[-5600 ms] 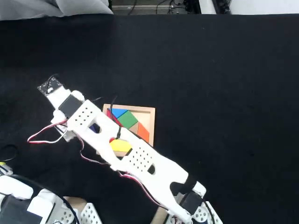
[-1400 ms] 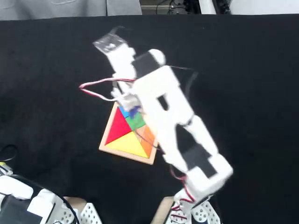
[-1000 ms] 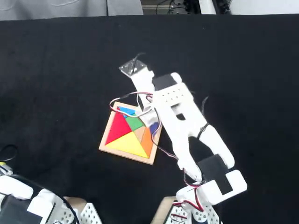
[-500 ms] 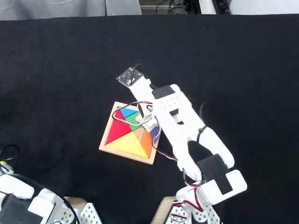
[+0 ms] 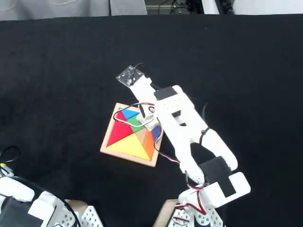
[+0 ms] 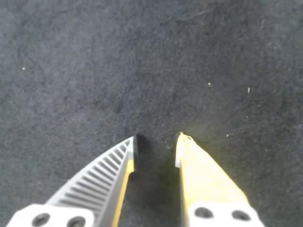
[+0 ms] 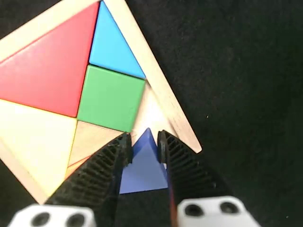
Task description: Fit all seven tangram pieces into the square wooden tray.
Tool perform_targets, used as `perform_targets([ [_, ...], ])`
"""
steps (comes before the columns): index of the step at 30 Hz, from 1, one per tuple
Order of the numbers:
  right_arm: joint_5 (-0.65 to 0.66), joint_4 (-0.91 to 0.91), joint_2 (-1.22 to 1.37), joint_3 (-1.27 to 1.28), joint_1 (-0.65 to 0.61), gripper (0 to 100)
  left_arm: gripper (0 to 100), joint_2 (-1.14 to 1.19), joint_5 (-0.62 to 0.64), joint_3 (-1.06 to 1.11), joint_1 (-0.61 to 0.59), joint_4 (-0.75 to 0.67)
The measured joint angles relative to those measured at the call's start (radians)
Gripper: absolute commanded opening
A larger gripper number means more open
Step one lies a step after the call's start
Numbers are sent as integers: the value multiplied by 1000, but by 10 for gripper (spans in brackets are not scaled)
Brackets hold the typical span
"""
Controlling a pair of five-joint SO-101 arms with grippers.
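From the high view, the right arm (image 5: 189,137) runs from its base at the near edge, bends at the elbow and leans out toward the wooden tray (image 5: 127,158). The tray sits skewed like a diamond on the black table (image 5: 246,71). The right gripper (image 5: 144,118) hangs over the tray's right side. The left arm (image 5: 19,201) is folded up in the near-left corner, well away from the tray.

In the left wrist view, the left gripper (image 6: 155,142) points down at bare tabletop. Its jaws are a narrow gap apart, with nothing between them.

In the right wrist view, the right gripper is pinched on the blue triangle (image 7: 142,165), whose tip points into the bare gap by the tray's rim. Already seated in the tray are the red triangle (image 7: 47,61), light blue triangle (image 7: 111,45), green square (image 7: 111,97), yellow triangle (image 7: 33,142) and tan triangle (image 7: 92,139). The blue triangle's tip is just beside the green square's corner; I can't tell if it touches the tray floor.
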Motion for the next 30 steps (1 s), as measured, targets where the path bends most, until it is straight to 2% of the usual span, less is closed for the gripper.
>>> perform_targets([
  [5,31,-3,0,0,0,88,152,0,-2,0,0,0],
  [11,31,-3,103,-55,0,209,152,0,-2,0,0,0],
  [17,18,101,184,-186,0,208,152,0,-2,0,0,0],
  [19,9,143,184,-209,0,185,152,0,-2,0,0,0],
  [23,3,213,94,-212,17,8,152,-2,-2,0,0,0],
  [30,52,222,-51,-5,109,42,152,-2,-2,0,0,0],
])
